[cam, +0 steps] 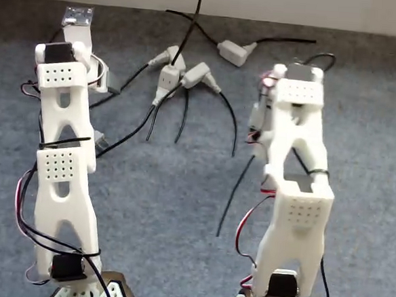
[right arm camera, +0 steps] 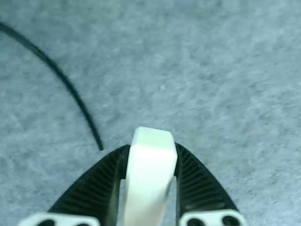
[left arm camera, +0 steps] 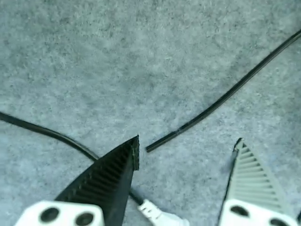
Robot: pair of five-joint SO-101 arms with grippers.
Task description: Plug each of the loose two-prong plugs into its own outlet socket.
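My right gripper [right arm camera: 151, 148] is shut on a white plug body [right arm camera: 149, 174], held just over the grey carpet; its prongs are hidden. My left gripper [left arm camera: 187, 143] stands open above the carpet with nothing between its fingers. Under it runs a black cable [left arm camera: 56, 135] that ends in a small white piece [left arm camera: 160, 217]. In the high view several white plugs and sockets lie between the arms at the back: one [cam: 167, 54], one [cam: 167, 78], one [cam: 200, 74] and one farther right [cam: 233, 52]. The left arm [cam: 61, 159] and the right arm [cam: 294, 189] stand either side.
Loose black cables cross the carpet. A cut end [left arm camera: 149, 148] lies between the left fingers, and another cut end [right arm camera: 99, 147] lies beside the right gripper. A long cable [cam: 236, 192] trails down the middle of the high view. A pale wall edge [cam: 262, 3] runs along the back.
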